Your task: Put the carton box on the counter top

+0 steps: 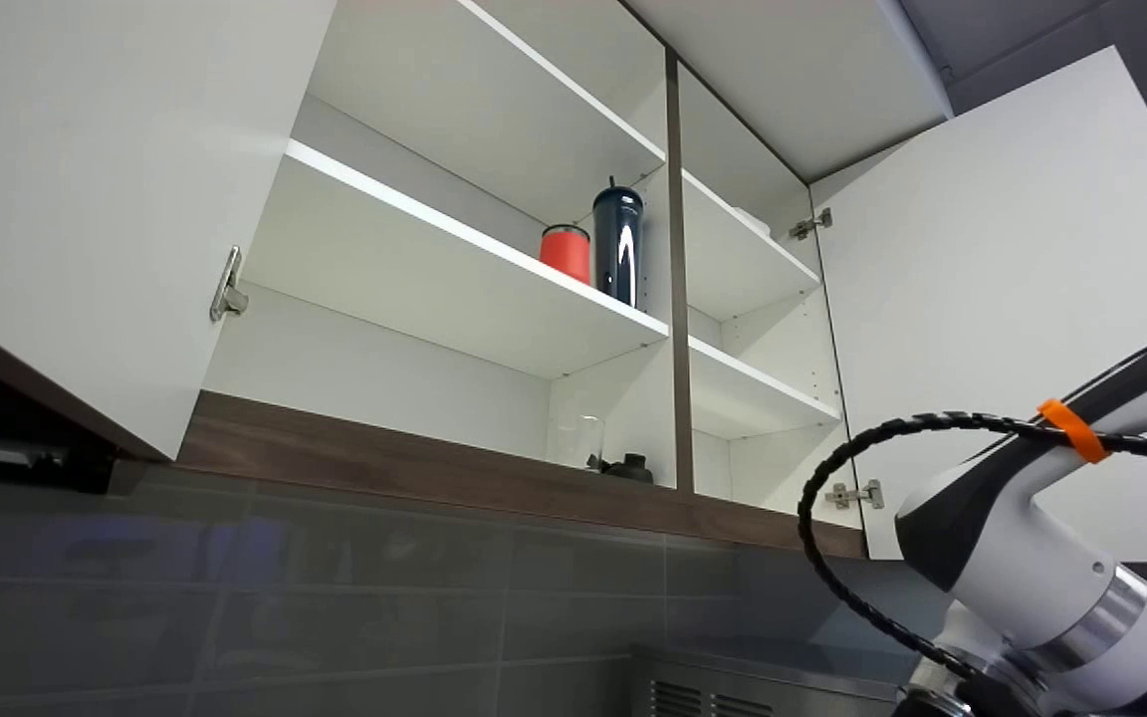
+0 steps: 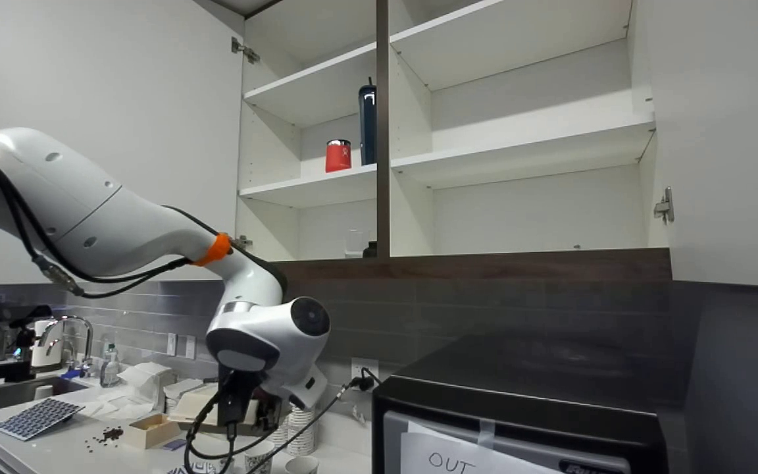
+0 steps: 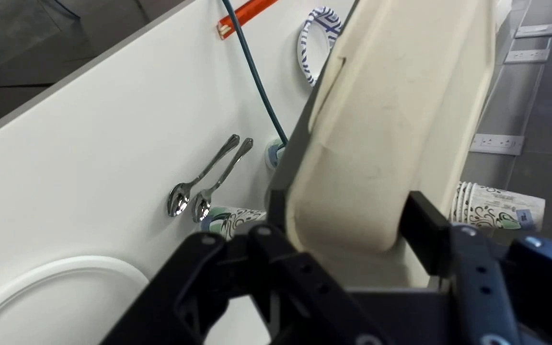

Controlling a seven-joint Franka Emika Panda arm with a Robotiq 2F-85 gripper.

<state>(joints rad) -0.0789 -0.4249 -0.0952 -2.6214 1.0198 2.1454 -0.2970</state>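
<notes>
The carton box, off-white with rounded corners and a rim seam, fills the upper middle of the wrist view, its near end between the two fingers. My gripper appears shut on it, one finger on each side; the right finger's exact contact is hard to see. In an exterior view the box is partly hidden behind the gripper and cables. It appears held a little above the white counter top, which also shows in an exterior view. The other exterior view shows neither box nor gripper.
Paper cups stand close by. Two spoons, a white plate and a patterned bowl lie on the counter. A black microwave stands to the right. Open cabinets hold a red cup and dark bottle.
</notes>
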